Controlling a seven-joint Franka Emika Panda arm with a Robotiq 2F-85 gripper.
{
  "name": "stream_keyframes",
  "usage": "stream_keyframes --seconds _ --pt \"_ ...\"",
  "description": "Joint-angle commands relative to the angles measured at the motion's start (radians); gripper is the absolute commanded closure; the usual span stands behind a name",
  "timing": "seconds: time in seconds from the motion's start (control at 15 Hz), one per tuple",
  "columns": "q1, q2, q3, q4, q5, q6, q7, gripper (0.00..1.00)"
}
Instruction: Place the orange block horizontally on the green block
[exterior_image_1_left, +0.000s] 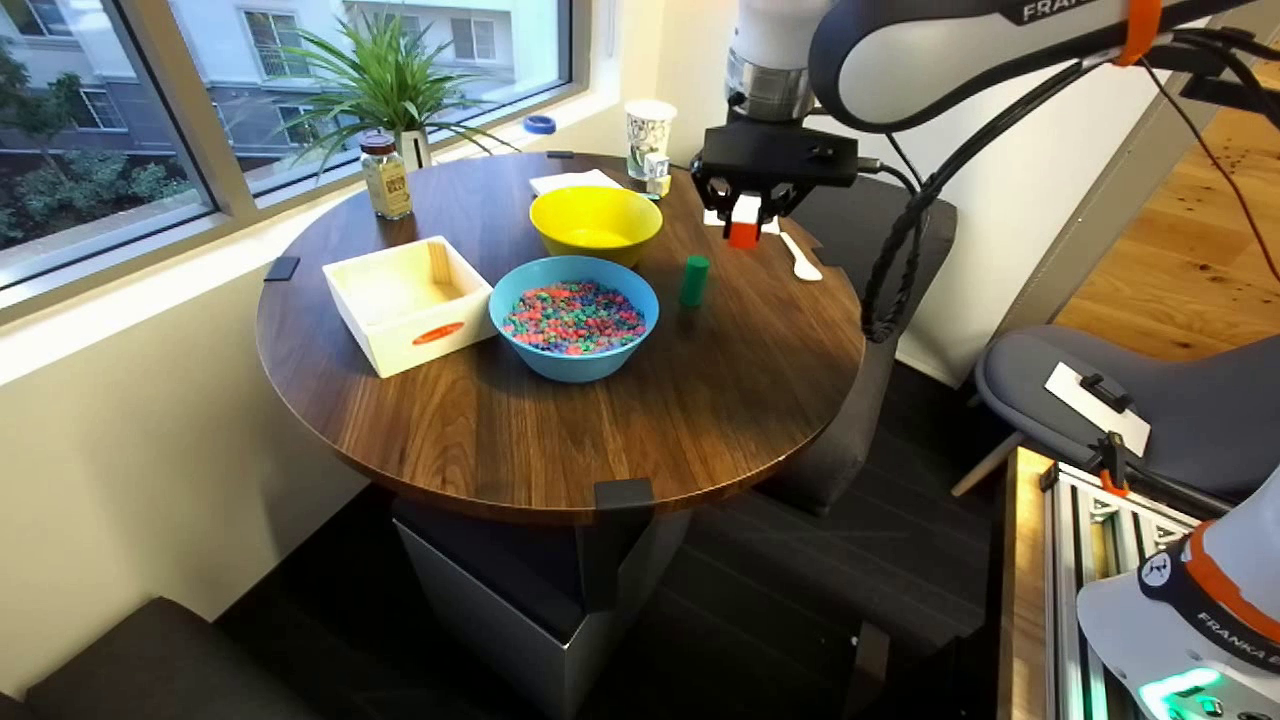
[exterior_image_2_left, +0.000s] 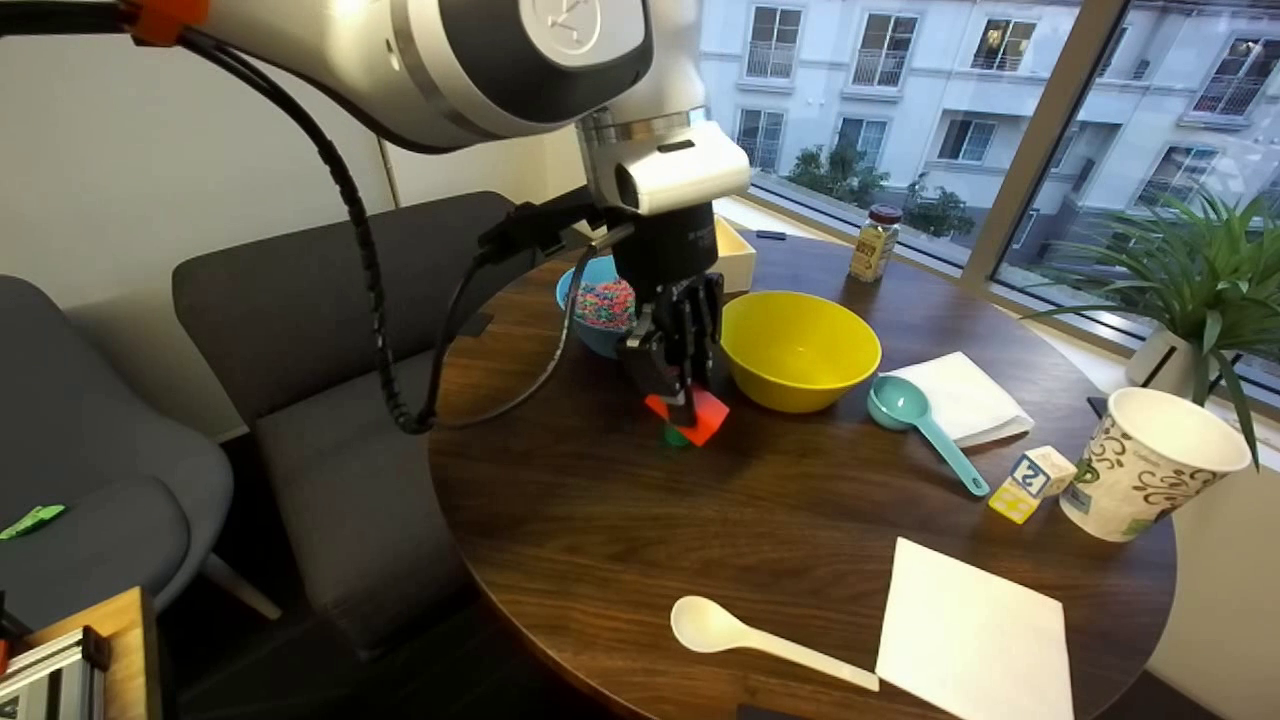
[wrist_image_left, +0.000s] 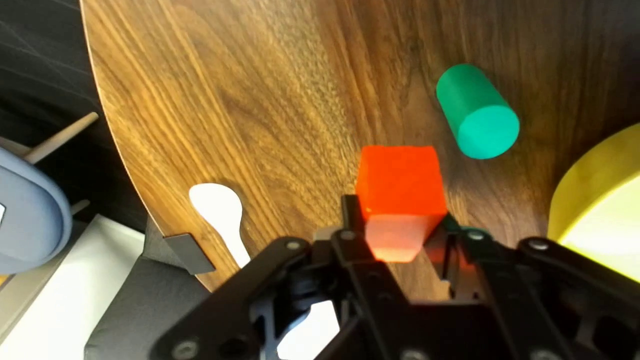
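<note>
Gripper (wrist_image_left: 400, 215) pinches orange block (wrist_image_left: 401, 182), which partly hides green block (exterior_image_2_left: 676, 437) only in an exterior view.

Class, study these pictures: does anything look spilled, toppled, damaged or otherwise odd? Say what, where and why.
Nothing stands out: the coloured bits lie inside the blue bowl, the green block stands upright, and the orange block is held between the fingers. No damage shows.

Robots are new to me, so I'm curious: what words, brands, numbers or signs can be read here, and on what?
"FRANK", cut off: robot arm.
"FRANKA E", cut off: robot base.
Seemingly "2": white toy block.
"8" or "B", unclear: yellow toy block.
Round emblems, no readable letters: robot arm and robot base.
Too small or blurred: jar, paper cup, orange label on pale box.
</note>
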Motion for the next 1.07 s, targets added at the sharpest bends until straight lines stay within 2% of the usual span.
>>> stream_keyframes --seconds 0.0,0.67,1.0 --pt "0.013 -0.043 0.023 -0.066 -0.128 0.063 0.109 0.92" --pt "0.042 -0.04 0.089 -0.098 -0.363 0.069 0.279 0.92" --pt "0.049 -0.031 0.107 -0.114 -0.432 0.058 0.329 0.92"
